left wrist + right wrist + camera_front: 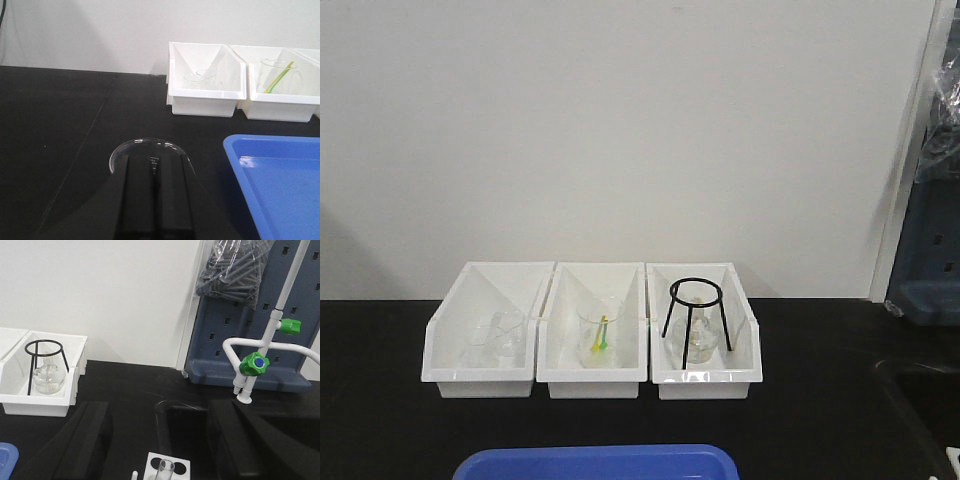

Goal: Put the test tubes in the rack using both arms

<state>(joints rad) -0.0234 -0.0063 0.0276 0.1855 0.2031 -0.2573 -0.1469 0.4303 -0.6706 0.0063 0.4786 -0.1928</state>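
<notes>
The rack (167, 469) stood on the black table (130, 390) at the bottom edge of the right wrist view, one test tube (165, 469) upright in a hole. The right fingers (85, 440) were spread wide on either side of it. The left fingers (150, 200) were pressed together over a round glass dish (142, 147), beside a blue tray (280, 185).

Even, bright lighting; soft shadows on wall; wrist views perhaps slightly blurred.
</notes>
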